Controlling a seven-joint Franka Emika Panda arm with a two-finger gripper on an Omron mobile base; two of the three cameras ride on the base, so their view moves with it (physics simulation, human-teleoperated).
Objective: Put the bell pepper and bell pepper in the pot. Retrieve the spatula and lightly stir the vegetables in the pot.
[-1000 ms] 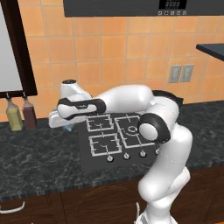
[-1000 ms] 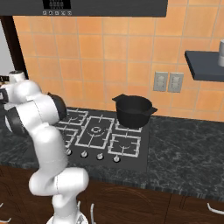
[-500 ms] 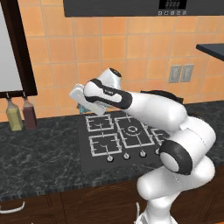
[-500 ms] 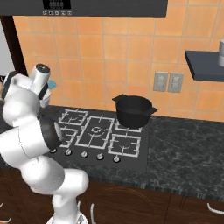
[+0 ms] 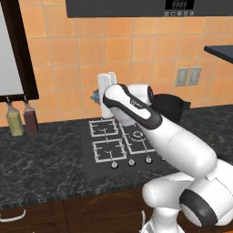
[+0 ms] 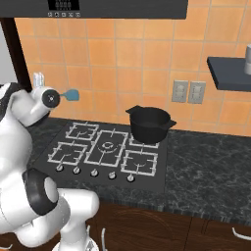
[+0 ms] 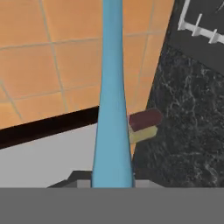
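Light-blue spatula, handle gripped low between the closed fingers of the gripper and raised in the air over the stovetop's back left corner, its flat head showing against the orange tile. Black pot, deep-sided, standing on the rear right burner well apart from the spatula; its contents cannot be made out from this angle. Two bottles, one dark red and one yellow-green, standing side by side on the dark stone counter by the wall, left of the stove.
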